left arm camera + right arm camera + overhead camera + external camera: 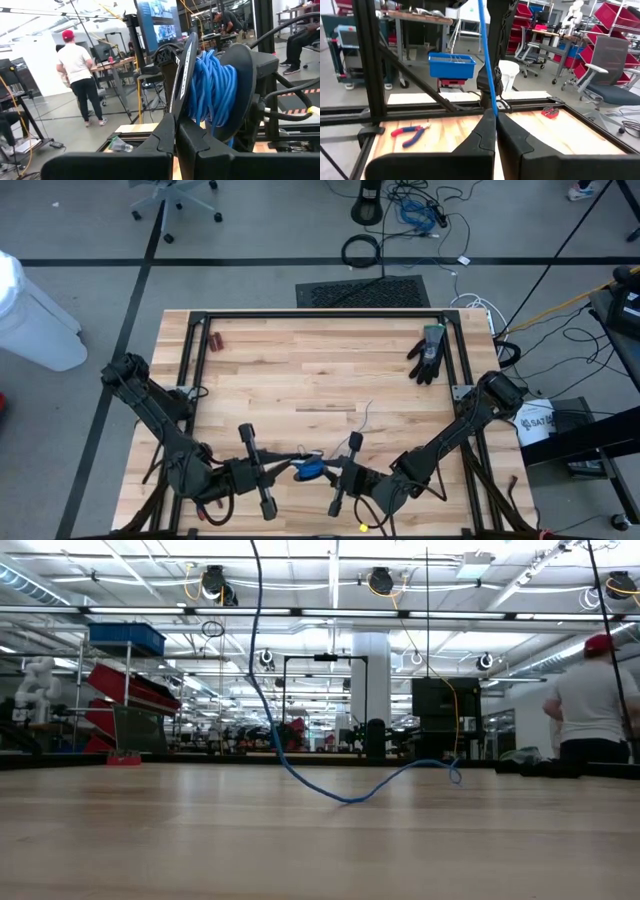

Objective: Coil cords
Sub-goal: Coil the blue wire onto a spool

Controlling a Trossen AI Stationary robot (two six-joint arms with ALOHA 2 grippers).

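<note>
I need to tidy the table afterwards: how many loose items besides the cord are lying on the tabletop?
3 visible: a black glove near the far right corner, a small red item near the far left corner, and red-and-blue-handled pliers by the left arm. The arms cover the near edge, so something small could be hidden there.

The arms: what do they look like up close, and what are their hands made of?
Both arms are dark, jointed and slim, with cables along them. The left hand and right hand each end in a crossbar with two flat black fingers, wedge-shaped and matte.
</note>
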